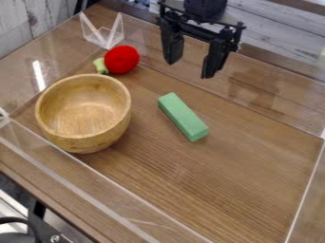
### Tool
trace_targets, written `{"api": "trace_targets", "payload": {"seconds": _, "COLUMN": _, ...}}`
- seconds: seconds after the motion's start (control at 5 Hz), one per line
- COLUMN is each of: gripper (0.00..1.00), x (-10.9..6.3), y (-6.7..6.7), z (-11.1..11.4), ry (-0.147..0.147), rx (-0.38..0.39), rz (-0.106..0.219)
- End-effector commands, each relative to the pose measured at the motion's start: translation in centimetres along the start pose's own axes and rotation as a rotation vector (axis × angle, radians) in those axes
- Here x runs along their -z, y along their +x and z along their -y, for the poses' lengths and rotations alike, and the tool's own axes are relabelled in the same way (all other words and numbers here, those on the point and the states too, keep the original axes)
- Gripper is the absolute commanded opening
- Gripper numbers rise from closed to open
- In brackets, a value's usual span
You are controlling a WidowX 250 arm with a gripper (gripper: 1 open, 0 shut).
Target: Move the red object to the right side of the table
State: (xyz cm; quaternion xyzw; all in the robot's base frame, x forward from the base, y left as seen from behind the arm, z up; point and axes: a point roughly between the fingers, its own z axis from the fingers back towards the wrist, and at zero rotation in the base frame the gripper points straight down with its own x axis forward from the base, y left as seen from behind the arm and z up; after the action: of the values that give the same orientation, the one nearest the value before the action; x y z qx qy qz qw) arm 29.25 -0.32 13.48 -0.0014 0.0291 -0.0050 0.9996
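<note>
The red object (122, 60) is a small round ball with a yellow-green tip at its left, resting on the table (241, 161) near the back left. My gripper (191, 55) hangs to the right of it, a short gap away, pointing down. Its two dark fingers (170, 46) stand wide apart with nothing between them, so it is open. The ball is untouched.
A wooden bowl (84, 112) sits at the front left. A green rectangular block (183, 117) lies in the middle, angled. Low clear acrylic walls (102, 28) edge the tabletop, with a folded clear piece behind the ball.
</note>
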Motion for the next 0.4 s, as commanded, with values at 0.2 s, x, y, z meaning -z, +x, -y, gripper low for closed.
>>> {"api": "trace_targets", "payload": {"seconds": 0.2, "gripper": 1.00, "x": 0.4, "y": 1.1, "z": -3.5, "ry": -0.013, "rx": -0.133, "rz": 0.001}}
